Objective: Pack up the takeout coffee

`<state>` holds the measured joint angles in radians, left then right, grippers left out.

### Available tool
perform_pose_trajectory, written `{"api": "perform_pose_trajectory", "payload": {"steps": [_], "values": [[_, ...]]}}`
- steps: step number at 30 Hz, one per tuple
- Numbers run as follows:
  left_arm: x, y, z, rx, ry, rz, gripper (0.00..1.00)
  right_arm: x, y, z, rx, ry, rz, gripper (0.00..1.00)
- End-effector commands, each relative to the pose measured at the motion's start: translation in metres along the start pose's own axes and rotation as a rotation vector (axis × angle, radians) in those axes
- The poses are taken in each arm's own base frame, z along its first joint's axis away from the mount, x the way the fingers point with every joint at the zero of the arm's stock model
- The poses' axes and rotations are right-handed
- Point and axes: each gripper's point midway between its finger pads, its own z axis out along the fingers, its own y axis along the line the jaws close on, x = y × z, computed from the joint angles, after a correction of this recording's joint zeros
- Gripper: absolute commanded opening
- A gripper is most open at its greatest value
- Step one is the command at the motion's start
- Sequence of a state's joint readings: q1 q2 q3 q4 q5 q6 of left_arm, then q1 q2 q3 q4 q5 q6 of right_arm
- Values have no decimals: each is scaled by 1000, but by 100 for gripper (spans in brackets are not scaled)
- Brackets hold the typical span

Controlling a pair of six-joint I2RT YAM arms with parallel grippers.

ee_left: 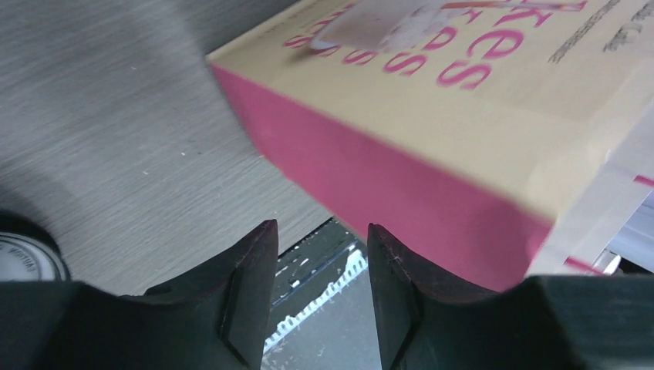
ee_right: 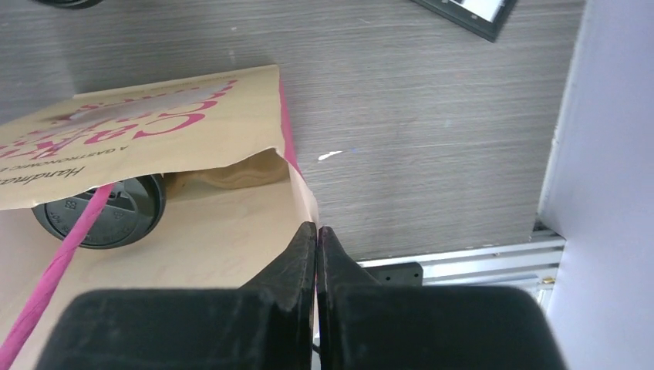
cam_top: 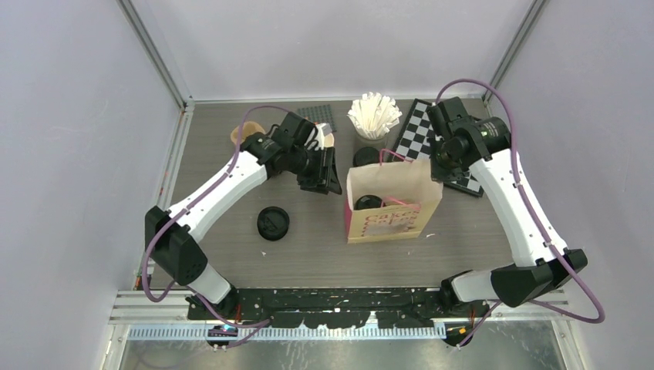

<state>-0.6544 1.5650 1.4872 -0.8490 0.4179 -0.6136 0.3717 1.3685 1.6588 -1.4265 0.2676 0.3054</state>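
A tan paper bag point(cam_top: 401, 189) with pink sides and lettering stands open mid-table. Inside it sits one takeout coffee point(ee_right: 99, 212), its black lid point(cam_top: 369, 203) showing through the mouth. My right gripper point(ee_right: 317, 231) is shut on the bag's right rim point(ee_right: 297, 181), seen from above at the bag's upper right corner point(cam_top: 439, 171). My left gripper point(ee_left: 320, 239) is open with nothing between its fingers, close beside the bag's pink left side point(ee_left: 401, 181); from above it hangs at the bag's upper left point(cam_top: 328, 179). Another black-lidded round top point(cam_top: 273, 223) stands on the table left of the bag.
A cup of white sticks point(cam_top: 375, 116) stands behind the bag, with a dark round top point(cam_top: 367, 156) between them. A checkered board point(cam_top: 420, 131) lies at the back right and a dark mat point(cam_top: 318, 116) at the back. A pink handle point(ee_right: 65, 247) crosses the bag's mouth.
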Motion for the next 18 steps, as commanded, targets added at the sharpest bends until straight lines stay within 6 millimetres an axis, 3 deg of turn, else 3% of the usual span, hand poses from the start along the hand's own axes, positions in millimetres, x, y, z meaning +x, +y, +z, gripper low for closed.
{"api": "perform_pose_trajectory", "payload": {"steps": [1,7,14,16,18], "values": [[-22,1,-31,-64,-109,51,48,3,-35,-19,73,-30,8,4],[-31,17,-48,-100,-156,-2,48,10,-52,-18,121,5,-53,3],[-31,22,-57,-110,-180,-5,48,-8,-37,-33,35,-43,-7,9],[-31,23,-56,-112,-184,-6,48,-14,-37,-39,37,-44,13,18],[-35,22,-55,-107,-192,-1,48,-20,-36,-47,34,-59,37,36]]}}
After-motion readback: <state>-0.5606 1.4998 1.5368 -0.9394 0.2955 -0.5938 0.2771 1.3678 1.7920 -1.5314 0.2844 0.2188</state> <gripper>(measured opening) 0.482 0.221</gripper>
